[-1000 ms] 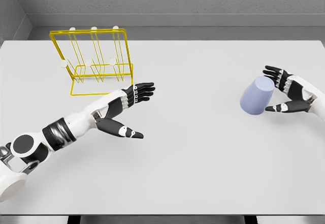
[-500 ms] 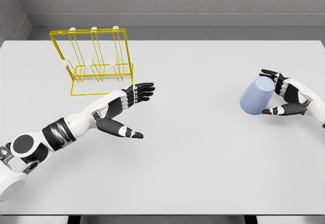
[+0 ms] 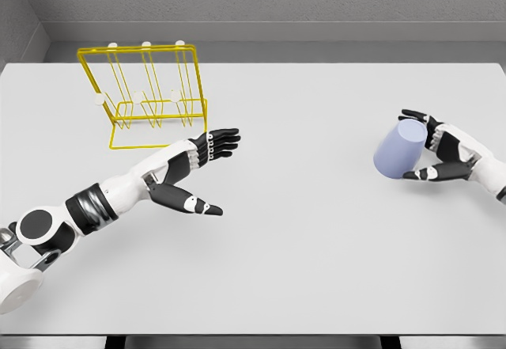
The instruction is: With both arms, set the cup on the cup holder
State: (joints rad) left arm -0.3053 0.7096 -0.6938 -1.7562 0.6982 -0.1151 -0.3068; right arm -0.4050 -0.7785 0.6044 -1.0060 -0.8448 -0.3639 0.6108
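A pale blue cup (image 3: pixel 398 150) stands upside down on the white table (image 3: pixel 300 230) at the right. My right hand (image 3: pixel 406 145) is open at its right side: the fingers (image 3: pixel 417 116) reach behind it and the thumb is at its front right. The yellow wire cup holder (image 3: pixel 150 96) stands at the back left, with white-tipped pegs. My left hand (image 3: pixel 225 173) hovers open in front of the holder, its fingers spread and pointing right, and holds nothing.
A grey wall runs behind the table's far edge. The table's front edge shows at the bottom of the view.
My right hand has slid left onto the cup and its fingers and thumb are still open on either side of it. The cup and the left arm have stayed in place.
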